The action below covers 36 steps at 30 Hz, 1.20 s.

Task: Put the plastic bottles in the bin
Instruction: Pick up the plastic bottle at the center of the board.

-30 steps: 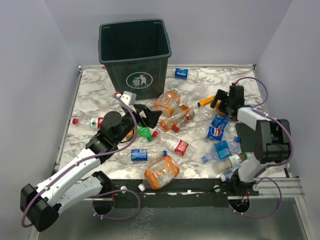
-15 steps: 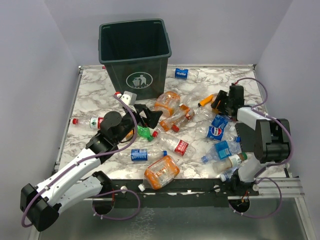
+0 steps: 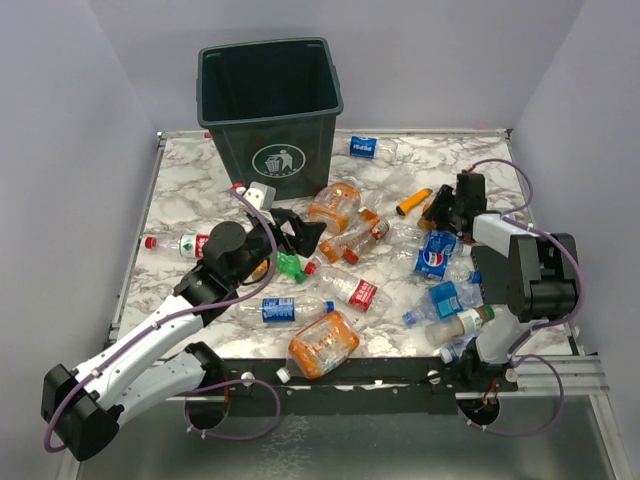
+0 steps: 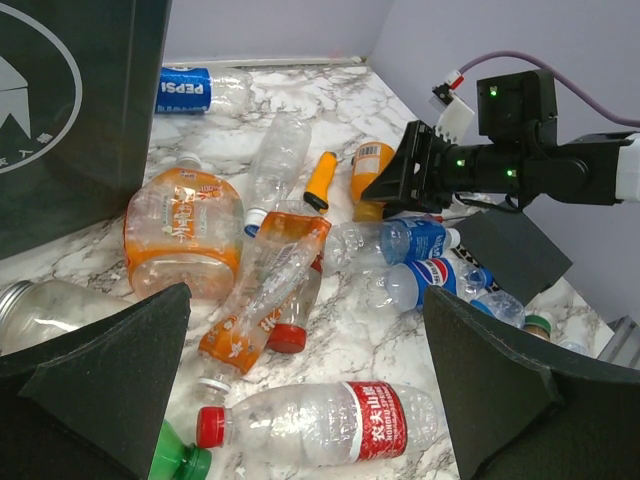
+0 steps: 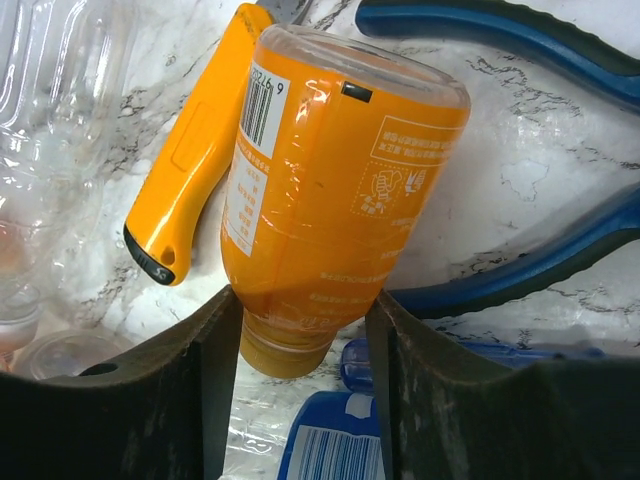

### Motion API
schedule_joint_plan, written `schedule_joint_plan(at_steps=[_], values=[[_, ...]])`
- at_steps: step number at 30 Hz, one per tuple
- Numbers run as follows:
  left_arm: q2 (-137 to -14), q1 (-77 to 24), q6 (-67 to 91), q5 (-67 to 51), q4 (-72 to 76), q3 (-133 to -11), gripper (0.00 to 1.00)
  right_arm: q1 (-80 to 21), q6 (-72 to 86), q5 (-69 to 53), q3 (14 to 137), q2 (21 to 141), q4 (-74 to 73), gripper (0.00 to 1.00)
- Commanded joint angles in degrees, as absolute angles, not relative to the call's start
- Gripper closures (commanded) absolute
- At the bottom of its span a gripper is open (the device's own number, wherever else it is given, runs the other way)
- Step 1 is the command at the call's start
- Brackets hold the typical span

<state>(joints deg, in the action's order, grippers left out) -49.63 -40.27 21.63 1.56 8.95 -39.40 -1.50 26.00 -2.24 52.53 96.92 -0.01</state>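
My right gripper (image 5: 305,300) has both fingers against the shoulder of a small orange bottle (image 5: 340,170), which lies on the marble with its cap toward the camera. In the top view that gripper (image 3: 445,207) is at the table's right side. My left gripper (image 4: 305,295) stands wide open with nothing in it, above a clear red-labelled bottle (image 4: 330,420) and next to a green one (image 4: 180,465). In the top view the left gripper (image 3: 300,230) hangs over the middle pile. The dark green bin (image 3: 270,100) stands at the back.
Blue-handled pliers (image 5: 500,30) and an orange handle-shaped tool (image 5: 190,150) lie beside the held bottle. Several bottles are scattered about: orange-tinted ones (image 3: 335,205) (image 3: 323,345), Pepsi ones (image 3: 432,262) (image 3: 362,147), one at the left (image 3: 175,243).
My right gripper's jaws have narrowed from wide open onto the small orange bottle. The left arm has shifted only slightly.
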Motion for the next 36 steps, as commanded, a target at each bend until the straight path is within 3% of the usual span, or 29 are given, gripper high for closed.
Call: schedule_joint_plan(at_steps=[1, 11, 17, 20, 25, 29, 36], values=[[-49.83, -40.51, 21.47, 0.43, 10.11, -38.85, 0.01, -1.32, 26.65, -3.11, 51.71, 98.43, -1.17, 0.53], [-49.77, -40.52, 21.4, 1.62, 10.17, -38.68, 0.01, -1.32, 28.15, -2.15, 50.95, 89.53, -0.44, 0.66], [-48.0, -40.51, 22.94, 10.75, 10.35, -37.02, 0.01, -3.5, 29.97, -4.37, 47.14, 72.89, 2.06, 0.68], [-46.53, -40.43, 24.98, 16.8, 11.34, -35.88, 0.01, -6.21, 28.6, -8.41, 45.35, 63.31, 2.42, 0.68], [-45.33, -40.44, 28.77, 17.07, 16.61, -34.72, 0.01, -15.99, 27.05, -24.64, 40.69, 51.67, 4.42, 0.68], [-46.44, -40.17, 28.3, 4.76, 20.98, -37.25, 0.01, -28.84, 25.22, -30.13, 37.41, 45.35, 5.49, 0.66], [-56.08, -40.18, 30.15, -18.82, 18.24, -49.42, 0.01, -29.83, 23.07, -41.01, 35.86, 41.98, 3.82, 0.66]])
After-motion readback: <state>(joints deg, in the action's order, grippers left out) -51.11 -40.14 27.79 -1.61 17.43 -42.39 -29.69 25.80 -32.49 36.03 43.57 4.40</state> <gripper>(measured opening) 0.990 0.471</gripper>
